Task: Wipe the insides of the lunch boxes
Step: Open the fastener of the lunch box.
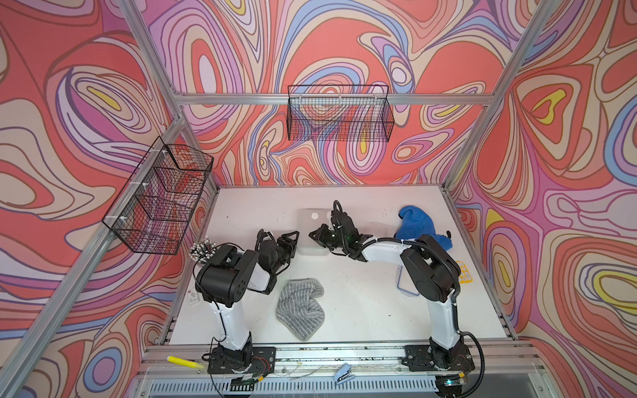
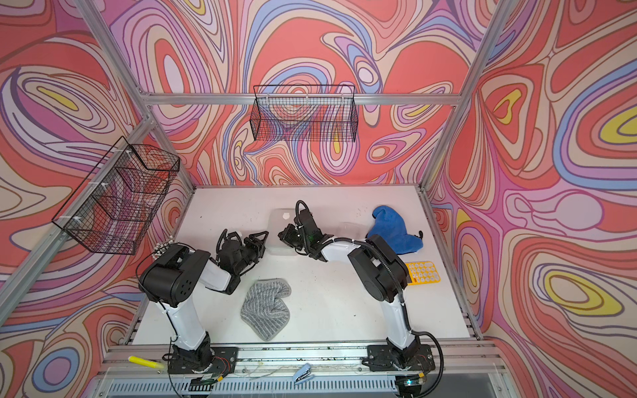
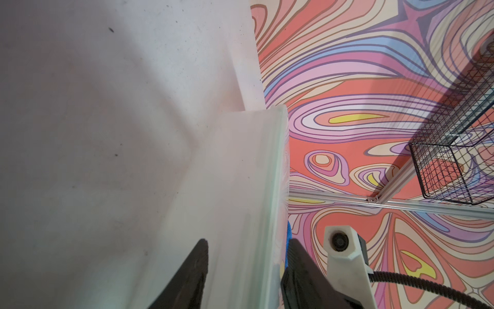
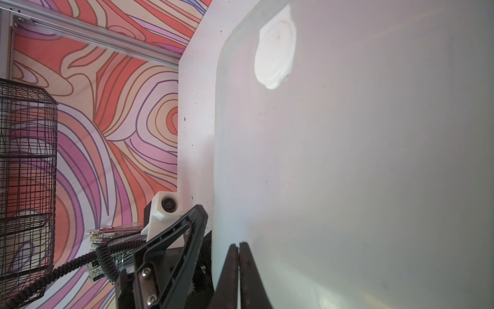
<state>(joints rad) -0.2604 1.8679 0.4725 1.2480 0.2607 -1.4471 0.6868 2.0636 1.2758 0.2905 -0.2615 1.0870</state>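
Starting on the left, the left claw has its two fingers apart. One finger is on each side of the near wall of the big lunch box. They do not look pressed on the wall yet.

A bit to the right, a grey cloth lies bunched up on the table, near the front. No claw is touching it.

The big lunch box sits in the middle of the table, closed side up. It has a white blob on its top.

The right claw hangs just over this box. Its fingers are pressed together and hold nothing.

Farther right is the small lunch box, see-through and hard to make out. Just past it lies a blue cloth.

I think the step now is getting hold of the big box so it will not slide. No wiping has begun, because no claw has a cloth.

Next, I think the left claw should squeeze the wall gently. The right claw then needs to open, pick up a cloth and rub the inside.
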